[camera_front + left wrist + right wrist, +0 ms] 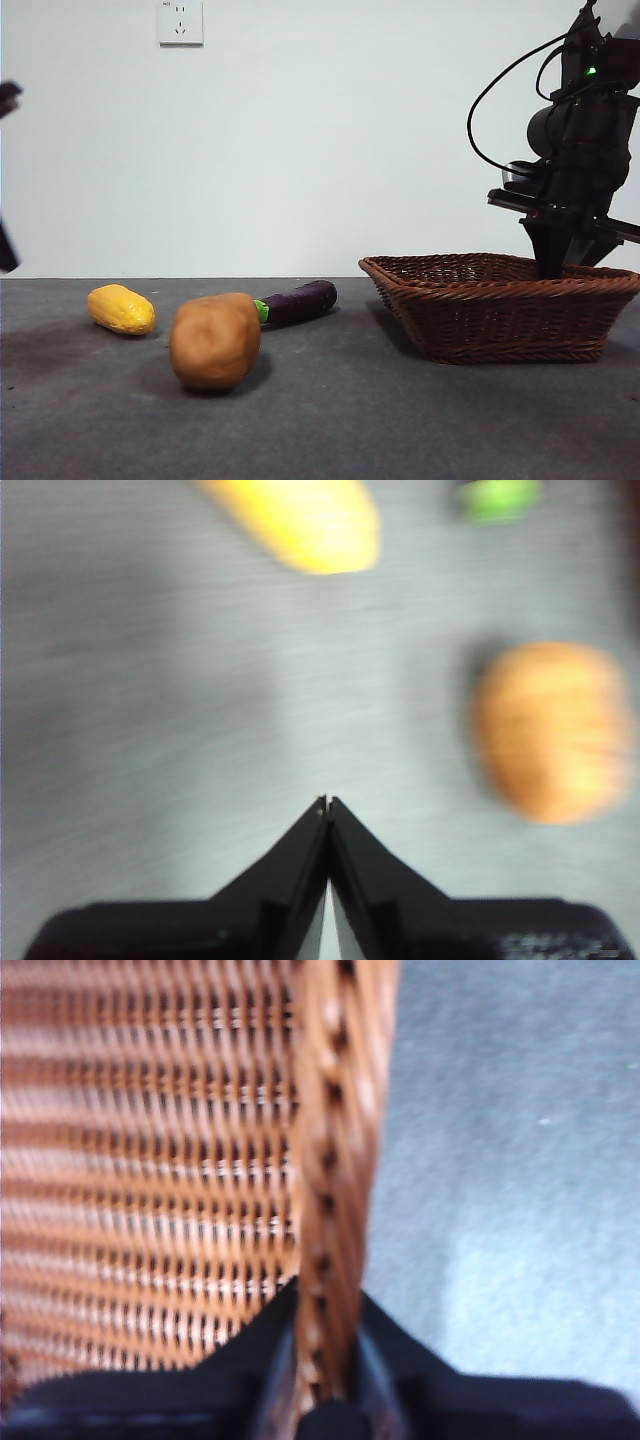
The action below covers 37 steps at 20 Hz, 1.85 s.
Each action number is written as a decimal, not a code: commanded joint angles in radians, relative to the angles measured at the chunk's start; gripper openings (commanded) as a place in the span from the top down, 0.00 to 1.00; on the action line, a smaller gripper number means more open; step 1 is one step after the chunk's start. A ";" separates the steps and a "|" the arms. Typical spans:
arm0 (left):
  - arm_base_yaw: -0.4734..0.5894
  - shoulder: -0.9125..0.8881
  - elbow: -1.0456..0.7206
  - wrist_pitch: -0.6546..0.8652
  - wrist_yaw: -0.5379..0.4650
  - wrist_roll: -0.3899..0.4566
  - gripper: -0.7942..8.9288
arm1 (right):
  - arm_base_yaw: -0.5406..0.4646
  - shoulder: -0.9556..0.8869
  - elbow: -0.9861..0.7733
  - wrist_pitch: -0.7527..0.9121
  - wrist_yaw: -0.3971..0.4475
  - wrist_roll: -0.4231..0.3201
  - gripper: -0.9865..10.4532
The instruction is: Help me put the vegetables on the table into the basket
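Note:
Three vegetables lie on the dark grey table (pixel 350 420): a small yellow ridged one (pixel 120 309) at the left, a large orange-brown potato-like lump (pixel 215 340) nearer the front, and a slim purple eggplant (pixel 298 301) with a green cap behind it. The brown wicker basket (pixel 500 320) stands at the right. My right gripper (pixel 552 265) reaches down at the basket's far right side. In the right wrist view its jaws (pixel 328 1295) are clamped on the braided rim (pixel 335 1110). My left gripper (pixel 327 802) hangs shut and empty over bare table, with the yellow vegetable (pixel 300 520) and the potato (pixel 555 730) ahead.
A white wall with a socket (pixel 180 22) stands behind the table. The left arm shows only as dark tips (pixel 8 100) at the left edge. Bare table (pixel 500 1160) lies just outside the basket's rim.

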 commanded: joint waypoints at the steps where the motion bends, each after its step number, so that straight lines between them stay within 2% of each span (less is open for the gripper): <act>1: -0.002 0.002 0.002 0.062 0.116 -0.007 0.92 | 0.003 0.000 -0.001 -0.020 0.009 -0.006 0.92; 2: -0.002 0.003 0.008 0.068 0.114 -0.054 0.92 | 0.003 -0.014 -0.001 -0.027 0.009 -0.006 0.92; 4: -0.002 0.021 0.055 0.067 0.048 -0.164 0.92 | 0.002 -0.064 -0.001 -0.019 0.009 -0.005 0.92; 6: -0.002 0.075 0.167 0.045 0.038 -0.181 0.91 | 0.002 -0.121 -0.001 -0.022 0.009 -0.006 0.92; 10: -0.019 0.273 0.453 -0.072 -0.084 -0.218 0.68 | 0.002 -0.235 -0.001 -0.082 0.009 -0.016 0.92; 14: -0.019 0.507 0.651 -0.164 -0.107 -0.346 0.45 | 0.003 -0.364 -0.001 -0.128 0.008 -0.041 0.92; 18: -0.037 0.668 0.793 -0.323 -0.344 -0.335 0.43 | 0.003 -0.504 -0.001 -0.171 0.008 -0.042 0.92; 21: -0.051 0.732 0.813 -0.300 -0.353 -0.363 0.43 | 0.004 -0.592 -0.001 -0.195 0.008 -0.042 0.92; 29: -0.085 0.867 0.814 -0.251 -0.368 -0.361 0.43 | 0.004 -0.710 -0.002 -0.260 0.007 -0.057 0.92; 32: -0.087 0.888 0.814 -0.254 -0.372 -0.362 0.46 | 0.004 -0.725 -0.002 -0.261 0.005 -0.057 0.92; 33: -0.087 0.888 0.814 -0.251 -0.382 -0.362 0.57 | 0.004 -0.726 -0.002 -0.261 0.005 -0.057 0.92; 35: -0.087 0.887 0.814 -0.264 -0.388 -0.354 0.85 | 0.004 -0.726 -0.003 -0.263 0.005 -0.057 0.92; 36: -0.087 0.887 0.814 -0.259 -0.388 -0.336 0.94 | 0.004 -0.726 -0.003 -0.264 0.005 -0.057 0.92; 37: -0.087 0.882 0.814 -0.251 -0.387 -0.327 0.93 | 0.004 -0.726 -0.003 -0.266 0.005 -0.057 0.92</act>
